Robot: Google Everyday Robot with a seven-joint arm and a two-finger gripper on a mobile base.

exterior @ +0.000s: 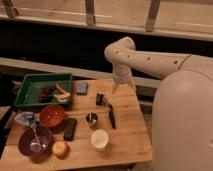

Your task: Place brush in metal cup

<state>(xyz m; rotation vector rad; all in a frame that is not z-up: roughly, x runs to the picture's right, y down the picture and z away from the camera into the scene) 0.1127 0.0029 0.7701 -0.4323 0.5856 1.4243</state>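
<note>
The brush [110, 115] lies on the wooden table [130, 137], its thin black handle pointing toward the front and its small dark head toward the back near a black block [100, 99]. The metal cup [91, 120] stands upright just left of the brush handle, small and grey with a dark inside. My gripper [123, 88] hangs from the white arm above the back edge of the table, behind and slightly right of the brush. Its fingers are spread, open and empty.
A white cup [99, 139] stands in front of the metal cup. A flat black slab [70, 128], a red bowl [51, 116], a purple bowl [34, 141] with a spoon and an orange fruit [60, 148] sit left. A green tray [30, 85] and a blue item [82, 88] are behind.
</note>
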